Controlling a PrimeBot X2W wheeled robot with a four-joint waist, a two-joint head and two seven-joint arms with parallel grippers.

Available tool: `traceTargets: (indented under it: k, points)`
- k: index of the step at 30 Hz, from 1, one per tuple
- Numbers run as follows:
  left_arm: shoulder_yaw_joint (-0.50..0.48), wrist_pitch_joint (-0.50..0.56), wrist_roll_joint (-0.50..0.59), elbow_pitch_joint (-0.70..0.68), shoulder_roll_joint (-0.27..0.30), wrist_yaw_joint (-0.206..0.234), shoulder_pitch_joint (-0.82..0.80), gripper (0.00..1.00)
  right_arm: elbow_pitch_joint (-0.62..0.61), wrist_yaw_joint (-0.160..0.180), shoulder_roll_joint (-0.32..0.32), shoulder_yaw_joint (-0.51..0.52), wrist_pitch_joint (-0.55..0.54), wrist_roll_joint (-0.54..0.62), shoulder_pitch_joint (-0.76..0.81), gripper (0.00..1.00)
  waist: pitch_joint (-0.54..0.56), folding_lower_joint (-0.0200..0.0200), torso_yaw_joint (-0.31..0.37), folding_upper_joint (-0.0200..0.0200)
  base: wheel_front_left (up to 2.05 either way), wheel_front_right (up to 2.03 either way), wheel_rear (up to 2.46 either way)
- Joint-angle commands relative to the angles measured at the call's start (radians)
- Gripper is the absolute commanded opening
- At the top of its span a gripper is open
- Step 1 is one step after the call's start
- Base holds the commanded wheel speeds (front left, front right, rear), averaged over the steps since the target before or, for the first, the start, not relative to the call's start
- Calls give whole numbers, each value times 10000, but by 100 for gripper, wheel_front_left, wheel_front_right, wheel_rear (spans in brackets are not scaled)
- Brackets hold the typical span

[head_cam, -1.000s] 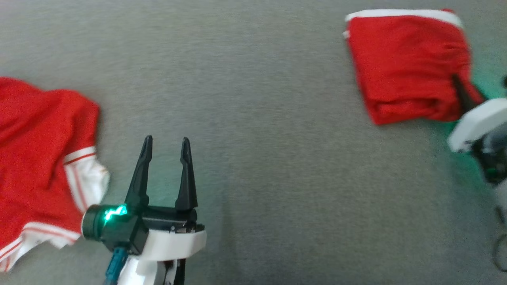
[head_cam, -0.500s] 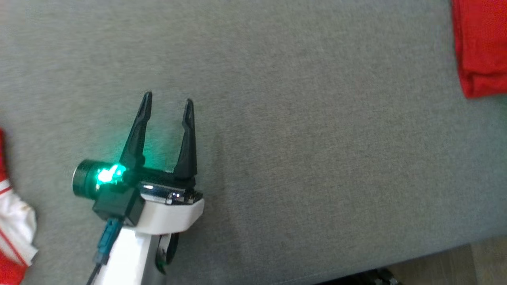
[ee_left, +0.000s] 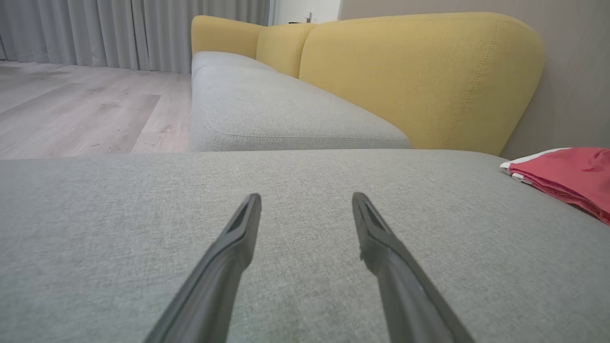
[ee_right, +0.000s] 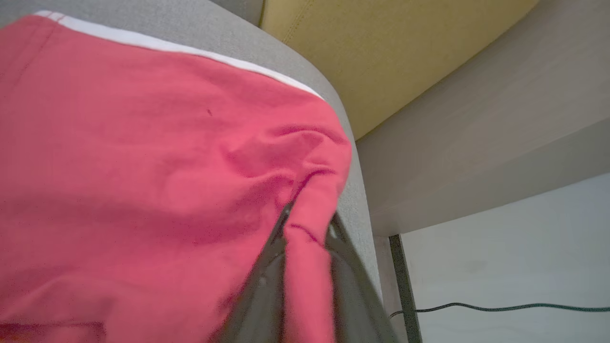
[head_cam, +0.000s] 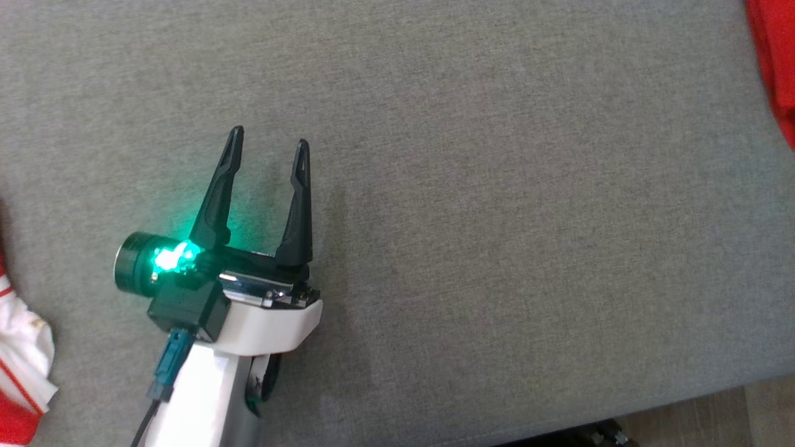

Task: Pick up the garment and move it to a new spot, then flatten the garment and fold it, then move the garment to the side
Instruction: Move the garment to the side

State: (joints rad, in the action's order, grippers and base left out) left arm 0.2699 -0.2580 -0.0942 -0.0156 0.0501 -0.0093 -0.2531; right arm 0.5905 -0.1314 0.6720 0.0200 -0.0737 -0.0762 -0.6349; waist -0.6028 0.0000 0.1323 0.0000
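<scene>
lying at the right end of the grey seat cushion (head_cam: 497,217), close to its edge, the folded garment (ee_right: 143,166) is judged already set aside, so release is the step in hand. a fold of its red cloth is gripped between the nearly closed fingers of the right claw (ee_right: 310,224). the fingers should be parted fully before the arm is withdrawn, and withdrawal made along their own line, so that the fold is not dragged open or off the cushion. the left claw (head_cam: 269,138) is held wide open and empty over bare cushion, well apart from the garment. the grip is read from the right wrist view, with a cable (ee_right: 500,308) beyond the cushion; in the head view a red strip of the garment is seen at the right edge and a second garment (head_cam: 18,366), red and white, at the left edge.
</scene>
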Motion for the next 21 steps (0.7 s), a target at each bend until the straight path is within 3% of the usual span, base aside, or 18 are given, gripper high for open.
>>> traceTargets:
  k: [1, 5, 10, 16, 21]
  points:
    - [-201, -38, -11, -150, 26, 4, 74, 100, -313, 7, 363, 79, 31, 161, 293, 100, 62, 0, -49, 0, 0, 0, 0]
    - [-167, -38, -43, -65, 17, 28, 138, 100, -795, 7, 23, 725, -14, 1275, 520, 100, 370, 0, -200, 0, 0, 0, 0]
    - [-104, -38, -160, 93, 8, 117, 372, 100, -1620, 7, -1132, 1180, 206, 1553, 1132, 100, 1213, 0, -508, 0, 0, 0, 0]
    - [-157, -38, -981, 279, 4, 488, 929, 100, -2389, 7, -2561, 215, 1385, 989, 2311, 100, 2488, 0, -946, 0, 0, 0, 0]
    - [-351, -38, -1369, 450, 3, 735, 1507, 100, -2175, 7, -3732, -741, 2672, 270, 3369, 100, 3541, 0, -1436, 0, 0, 0, 0]
